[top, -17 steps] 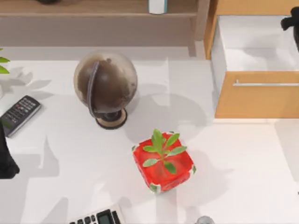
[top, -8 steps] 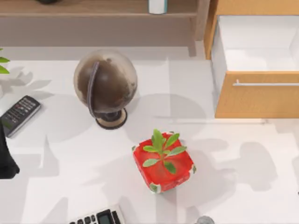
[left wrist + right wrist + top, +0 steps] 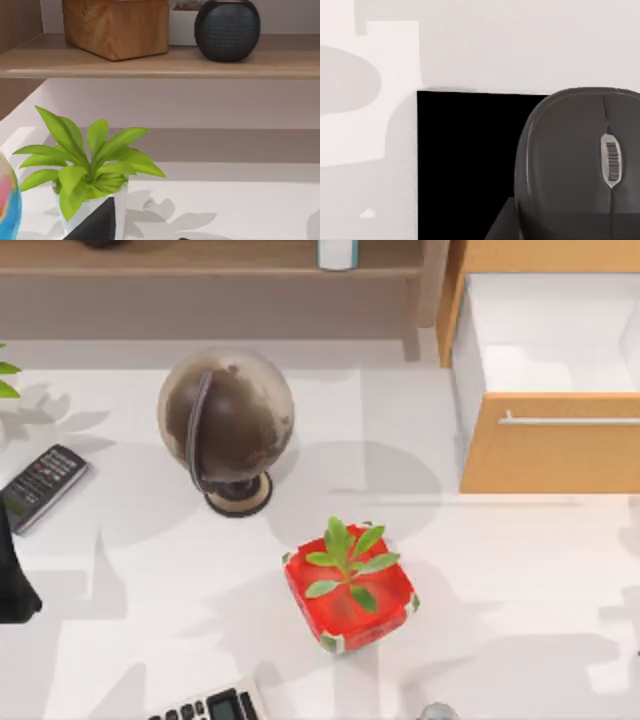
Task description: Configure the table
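The white table (image 3: 520, 570) spans the top view. On it stand a brown globe (image 3: 225, 425) at the back left and a red pot with a green plant (image 3: 349, 588) near the middle. A dark part of my left arm (image 3: 14, 580) sits at the table's left edge. The left wrist view looks across the table (image 3: 235, 210) at a leafy plant in a white pot (image 3: 87, 165). In the right wrist view a grey mouse (image 3: 580, 160) lies on a black mat (image 3: 465, 165) on the table (image 3: 520, 45).
A remote (image 3: 40, 486) lies at the left and a calculator (image 3: 205, 706) at the front edge. An open wooden drawer (image 3: 548, 340) juts out at the back right. A shelf (image 3: 165, 62) carries a wooden box (image 3: 115, 25) and a round black speaker (image 3: 227, 27).
The dark right arm seen at the top view's upper right corner a second ago has left the picture. Its shadow has slid over the table's right side toward the front.
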You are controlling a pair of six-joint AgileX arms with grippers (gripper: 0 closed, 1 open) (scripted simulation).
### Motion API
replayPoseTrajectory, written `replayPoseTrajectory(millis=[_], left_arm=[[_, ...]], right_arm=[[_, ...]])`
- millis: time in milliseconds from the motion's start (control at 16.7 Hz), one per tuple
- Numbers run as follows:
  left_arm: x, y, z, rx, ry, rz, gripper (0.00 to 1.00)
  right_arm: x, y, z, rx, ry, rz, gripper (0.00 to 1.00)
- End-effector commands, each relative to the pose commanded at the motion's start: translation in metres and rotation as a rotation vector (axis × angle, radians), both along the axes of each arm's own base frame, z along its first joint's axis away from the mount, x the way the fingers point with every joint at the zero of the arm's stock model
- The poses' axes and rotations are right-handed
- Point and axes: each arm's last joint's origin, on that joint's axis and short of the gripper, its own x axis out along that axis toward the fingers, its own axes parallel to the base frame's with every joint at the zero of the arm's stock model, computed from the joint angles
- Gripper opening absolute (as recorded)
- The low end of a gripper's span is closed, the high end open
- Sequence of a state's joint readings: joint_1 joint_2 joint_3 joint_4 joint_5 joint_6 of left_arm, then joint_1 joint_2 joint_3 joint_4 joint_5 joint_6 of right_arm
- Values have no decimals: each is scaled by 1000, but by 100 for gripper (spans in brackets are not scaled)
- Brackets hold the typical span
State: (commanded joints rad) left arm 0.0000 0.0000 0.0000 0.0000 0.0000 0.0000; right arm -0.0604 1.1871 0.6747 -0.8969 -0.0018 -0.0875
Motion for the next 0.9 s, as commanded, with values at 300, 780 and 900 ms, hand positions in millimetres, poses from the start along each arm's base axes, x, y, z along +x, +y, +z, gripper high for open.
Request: replayPoseTrajectory(millis=[300, 780, 900], left_arm=[[0, 0, 0, 0, 0, 0, 100], [0, 0, 0, 0, 0, 0, 100], [0, 0, 0, 0, 0, 0, 100]], right_arm=[[-27, -1, -25, 10, 56, -8, 0], [-29, 0, -26, 12, 61, -7, 0], [-28, 0, -24, 11, 52, -7, 0]])
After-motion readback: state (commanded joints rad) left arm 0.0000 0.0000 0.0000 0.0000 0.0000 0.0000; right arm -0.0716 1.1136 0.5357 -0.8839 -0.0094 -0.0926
